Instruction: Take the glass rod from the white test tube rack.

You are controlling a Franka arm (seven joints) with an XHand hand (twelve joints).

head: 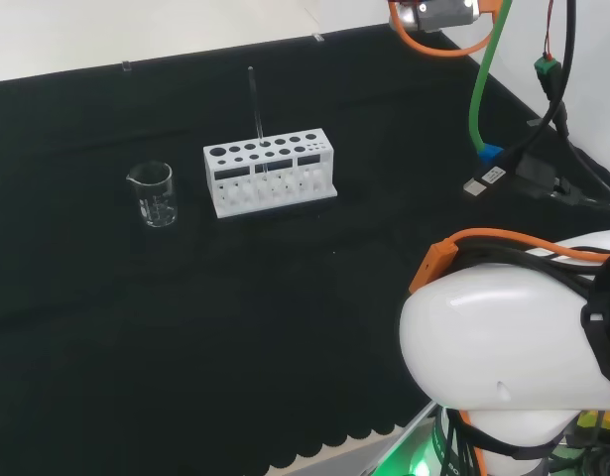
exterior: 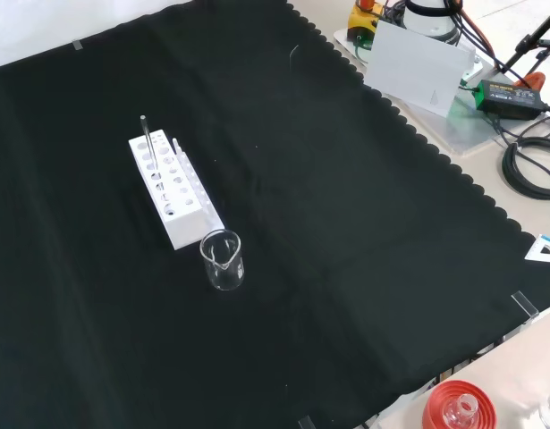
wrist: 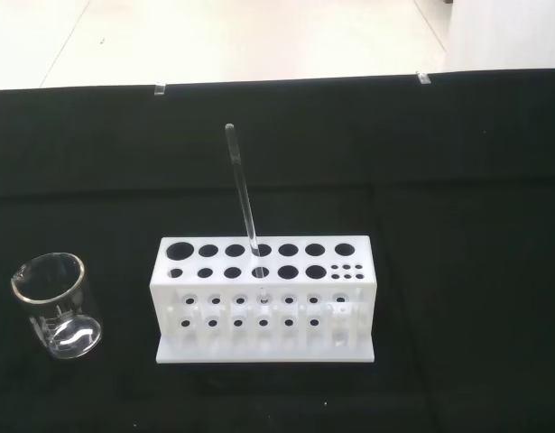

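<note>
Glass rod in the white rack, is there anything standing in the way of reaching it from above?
Nothing visible does. The glass rod stands alone in the white test tube rack, its top well above the holes. The beaker stands apart beside the rack, lower than the rod's top.

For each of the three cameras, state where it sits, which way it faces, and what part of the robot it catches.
Head view: behind and above the arm's base, facing over the bench; white arm links at right.
Front view: opposite side, looking down on the cloth; part of the arm's base at the top right.
Wrist view: at the wrist, facing the long side of the rack.
All three share the rack, the glass rod standing in it and the beaker.
</note>
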